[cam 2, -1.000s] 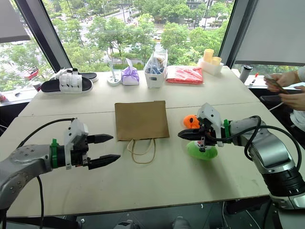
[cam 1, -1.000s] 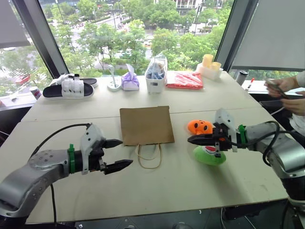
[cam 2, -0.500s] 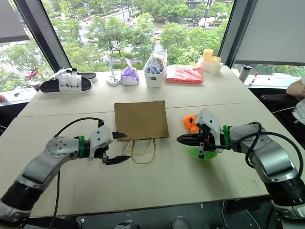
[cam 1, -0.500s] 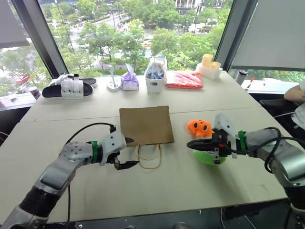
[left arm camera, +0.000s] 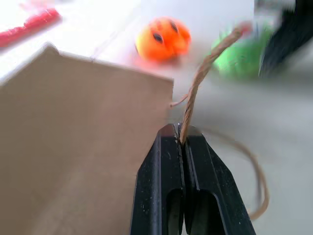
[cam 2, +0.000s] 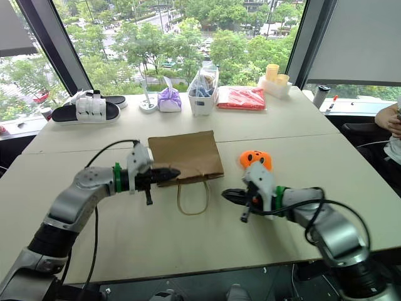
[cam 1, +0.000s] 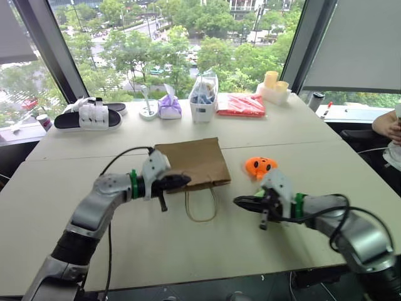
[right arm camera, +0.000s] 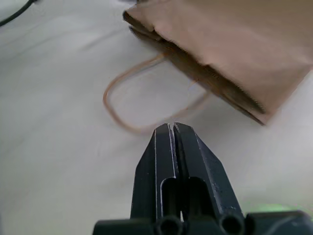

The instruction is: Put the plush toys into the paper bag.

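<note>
The brown paper bag (cam 1: 191, 162) lies flat mid-table, its cord handle (cam 1: 202, 204) looping toward me. My left gripper (left arm camera: 181, 132) is at the bag's mouth, shut on one cord of the handle. The orange plush toy (cam 1: 262, 165) sits to the right of the bag. The green plush toy (left arm camera: 239, 56) lies just in front of the orange one, mostly hidden behind my right hand in the eye views. My right gripper (cam 1: 241, 202) is shut and empty, low over the table between the handle loop and the green toy.
Along the far edge stand black-and-white slippers (cam 1: 88, 116), a purple pouch (cam 1: 170, 106), a clear bag with blue contents (cam 1: 203, 97), a red packet (cam 1: 241, 105) and yellow cups (cam 1: 276, 84). A person's hand (cam 1: 391, 128) is at the right edge.
My left gripper moved forward to the bag's mouth and shut on the cord handle. My right gripper sank and moved left, off the toys.
</note>
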Motion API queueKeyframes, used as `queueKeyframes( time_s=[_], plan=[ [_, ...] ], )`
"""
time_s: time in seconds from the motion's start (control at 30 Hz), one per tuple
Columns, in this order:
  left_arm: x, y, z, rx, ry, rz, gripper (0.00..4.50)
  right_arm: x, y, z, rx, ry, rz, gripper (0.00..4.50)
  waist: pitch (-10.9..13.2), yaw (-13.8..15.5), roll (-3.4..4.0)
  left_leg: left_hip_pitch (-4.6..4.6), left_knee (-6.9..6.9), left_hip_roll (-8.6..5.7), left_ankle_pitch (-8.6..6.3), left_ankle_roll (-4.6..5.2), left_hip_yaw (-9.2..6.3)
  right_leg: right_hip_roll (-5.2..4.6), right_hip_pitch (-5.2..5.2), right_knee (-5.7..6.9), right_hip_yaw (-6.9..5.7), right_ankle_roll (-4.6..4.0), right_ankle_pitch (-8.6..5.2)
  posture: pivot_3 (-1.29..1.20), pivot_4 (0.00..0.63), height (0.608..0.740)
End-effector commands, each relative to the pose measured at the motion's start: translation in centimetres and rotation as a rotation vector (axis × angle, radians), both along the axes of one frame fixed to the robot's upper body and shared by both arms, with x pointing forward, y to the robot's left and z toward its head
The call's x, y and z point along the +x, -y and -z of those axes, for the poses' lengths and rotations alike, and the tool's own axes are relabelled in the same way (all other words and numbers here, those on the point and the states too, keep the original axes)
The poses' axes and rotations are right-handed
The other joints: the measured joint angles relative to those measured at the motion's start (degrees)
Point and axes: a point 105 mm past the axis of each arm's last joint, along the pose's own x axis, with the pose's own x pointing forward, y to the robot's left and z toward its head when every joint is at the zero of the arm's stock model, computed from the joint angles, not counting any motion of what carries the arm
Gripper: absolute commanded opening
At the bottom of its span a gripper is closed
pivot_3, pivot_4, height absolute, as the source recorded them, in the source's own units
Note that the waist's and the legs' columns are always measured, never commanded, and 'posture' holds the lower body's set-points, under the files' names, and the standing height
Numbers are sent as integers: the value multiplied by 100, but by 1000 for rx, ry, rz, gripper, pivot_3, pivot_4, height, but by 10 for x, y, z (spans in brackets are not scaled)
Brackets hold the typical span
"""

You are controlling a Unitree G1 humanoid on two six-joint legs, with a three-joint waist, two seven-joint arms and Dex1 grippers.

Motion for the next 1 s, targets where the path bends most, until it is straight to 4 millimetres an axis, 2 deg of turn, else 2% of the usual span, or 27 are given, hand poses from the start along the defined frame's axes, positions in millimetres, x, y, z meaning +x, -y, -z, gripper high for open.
queueKeyframes(
  time_s=[0.03,0.2,0.27,0.37,0.47,0.6,0.7,0.83,1.0],
  plan=[
    [-7,1,-28,-82,23,9,27,23,-22,1,44,64,102,0,-1,-13,1,1,1,-1,1,-1,1,0,0,0,1,0,0,0,150,740],
    [-19,4,-37,-135,-33,37,27,57,-68,12,124,87,229,0,-2,-25,1,5,-4,-1,5,-9,-3,3,-5,15,2,-2,1,0,150,740],
    [-22,4,-41,-150,-47,39,27,63,-81,18,130,73,248,0,-2,-25,0,5,-6,-2,6,-11,-2,2,-10,18,4,-2,1,0,150,740],
    [-21,2,-63,-250,-54,14,27,76,-104,38,60,85,279,0,-2,-9,0,5,-6,-4,7,-12,-5,2,-10,22,4,-2,1,0,150,740],
    [-12,-9,-92,-375,-33,-50,27,80,-110,50,7,86,287,0,-3,-18,-2,5,-5,-6,9,-15,-7,2,-11,24,4,-3,2,0,150,740],
    [-6,-22,-125,-485,2,-100,27,78,-113,52,-17,110,234,0,-4,-41,-1,8,-7,-6,10,-17,-9,3,-10,26,3,-3,2,0,150,740],
    [-4,-30,-141,-519,40,-124,27,78,-109,55,-29,109,220,0,-4,-48,-1,10,-8,-6,10,-18,-8,5,-10,29,3,-3,2,0,150,740],
    [-7,-28,-133,-482,32,-122,27,79,-106,52,-23,118,217,0,-4,-55,-1,12,-8,-6,11,-19,-8,5,-10,33,3,-3,2,0,150,740],
    [-15,-11,-83,-401,-69,-87,27,75,-97,22,50,157,208,0,-4,-37,-1,14,-10,-6,11,-19,-7,4,-10,36,4,-3,1,0,150,740]
  ],
)
